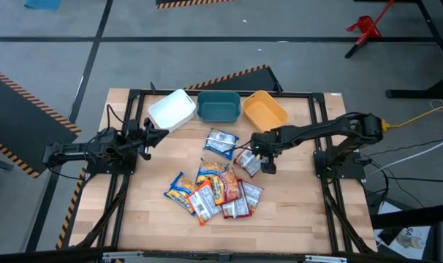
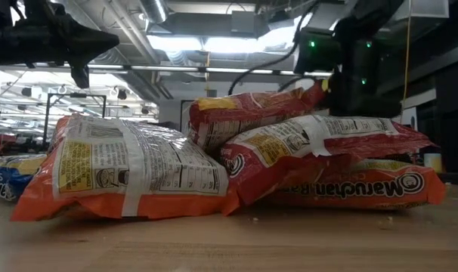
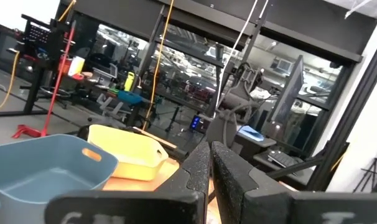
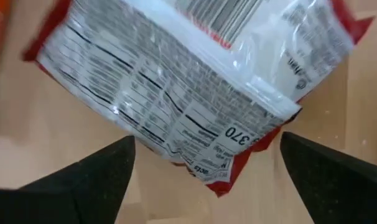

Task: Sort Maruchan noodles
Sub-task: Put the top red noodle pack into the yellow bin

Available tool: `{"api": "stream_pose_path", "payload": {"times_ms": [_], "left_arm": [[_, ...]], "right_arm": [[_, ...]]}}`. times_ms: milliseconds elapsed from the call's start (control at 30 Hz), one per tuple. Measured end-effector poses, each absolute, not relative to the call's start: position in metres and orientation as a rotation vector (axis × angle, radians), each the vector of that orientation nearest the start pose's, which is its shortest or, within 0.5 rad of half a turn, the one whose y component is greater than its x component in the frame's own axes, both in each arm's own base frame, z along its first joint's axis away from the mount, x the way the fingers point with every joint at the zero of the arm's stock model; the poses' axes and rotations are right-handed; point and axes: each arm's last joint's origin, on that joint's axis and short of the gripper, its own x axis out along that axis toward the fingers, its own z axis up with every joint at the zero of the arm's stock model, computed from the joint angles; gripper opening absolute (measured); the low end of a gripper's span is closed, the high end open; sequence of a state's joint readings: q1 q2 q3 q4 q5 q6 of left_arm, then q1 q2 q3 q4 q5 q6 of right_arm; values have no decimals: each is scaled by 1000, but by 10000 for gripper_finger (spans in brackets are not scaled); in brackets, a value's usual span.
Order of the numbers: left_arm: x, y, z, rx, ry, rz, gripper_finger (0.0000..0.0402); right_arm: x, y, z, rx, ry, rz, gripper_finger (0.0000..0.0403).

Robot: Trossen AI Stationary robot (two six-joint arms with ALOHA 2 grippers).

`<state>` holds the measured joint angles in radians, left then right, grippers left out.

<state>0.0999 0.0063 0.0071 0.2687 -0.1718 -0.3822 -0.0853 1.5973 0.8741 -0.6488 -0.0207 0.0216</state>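
Note:
Several Maruchan packets lie on the wooden table: a loose pile (image 1: 214,191) of orange and red ones near the middle, a blue-white one (image 1: 221,143) farther back, and a red one (image 1: 248,162) lying flat, its white printed back up. My right gripper (image 1: 262,155) is open just above this red packet (image 4: 195,81). Its two fingers stand on either side of the packet's near corner and do not touch it. My left gripper (image 1: 156,136) is shut and empty, held above the table's left part near the white bin (image 1: 172,109).
The white bin, a teal bin (image 1: 218,107) and an orange-yellow bin (image 1: 264,109) stand in a row at the table's far edge. In the low view the pile shows close up, an orange packet (image 2: 131,170) in front and red packets (image 2: 320,147) beside it. Bare wood lies near the front edge.

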Motion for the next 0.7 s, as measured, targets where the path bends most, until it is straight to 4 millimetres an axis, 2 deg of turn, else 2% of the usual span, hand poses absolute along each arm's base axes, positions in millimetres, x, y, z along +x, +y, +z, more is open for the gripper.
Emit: {"api": "stream_pose_path", "payload": {"times_ms": [200,333,500,700], "left_arm": [[93,14,191,-388,-320,219,12],[93,15,191,-390,-324,240,12],[93,15,190,-390,-319,250,11],[93,15,189,-390,-305,253,12]], "right_arm": [[272,-23,137,35,1410,-49,381],[275,-23,133,32,1413,-45,353],[277,-24,132,21,1395,-59,277],[278,-24,132,16,1384,-70,151]]}}
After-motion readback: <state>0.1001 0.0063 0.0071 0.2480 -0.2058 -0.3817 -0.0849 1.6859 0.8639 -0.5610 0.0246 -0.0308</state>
